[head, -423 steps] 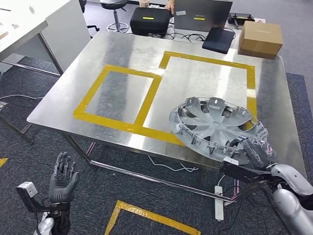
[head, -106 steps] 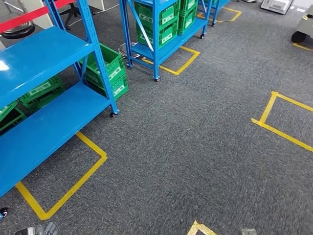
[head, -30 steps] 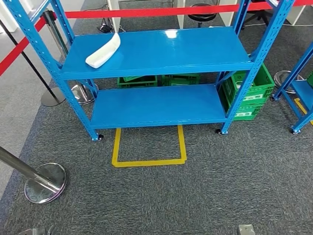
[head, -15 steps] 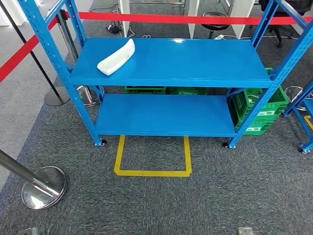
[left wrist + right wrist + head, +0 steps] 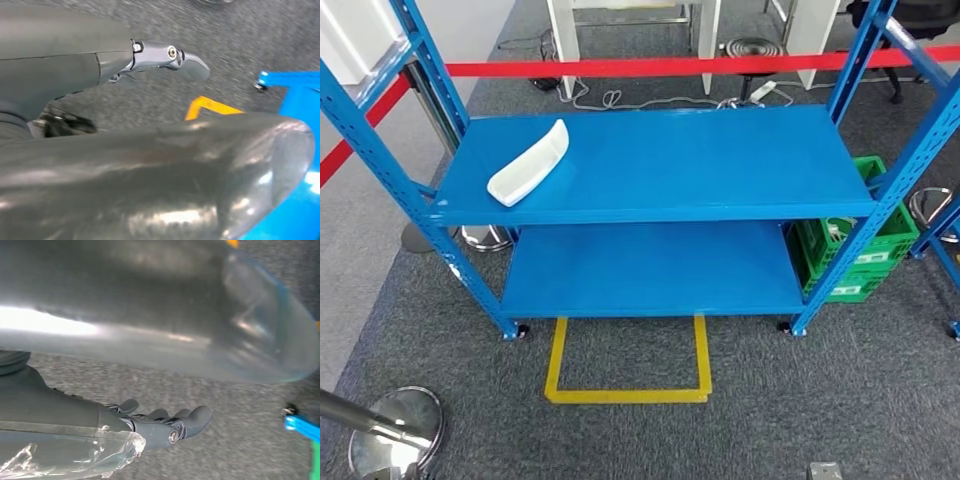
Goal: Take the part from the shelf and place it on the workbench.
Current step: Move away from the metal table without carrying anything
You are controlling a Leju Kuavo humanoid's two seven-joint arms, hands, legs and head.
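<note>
With both the left hand (image 5: 170,55) and right hand (image 5: 170,427) hanging empty, fingers extended, approach squarely so the white part (image 5: 528,163), upper left on the shelf (image 5: 682,165), comes within reach.

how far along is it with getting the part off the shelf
Early. Done: the robot faces the blue shelf, near the yellow floor square. In hand: nothing; the left hand and right hand hang over carpet, fingers extended, holding nothing. Left: the white part lies untouched at the left end of the upper shelf board, so reaching, grasping and carrying it to the workbench all remain.
</note>
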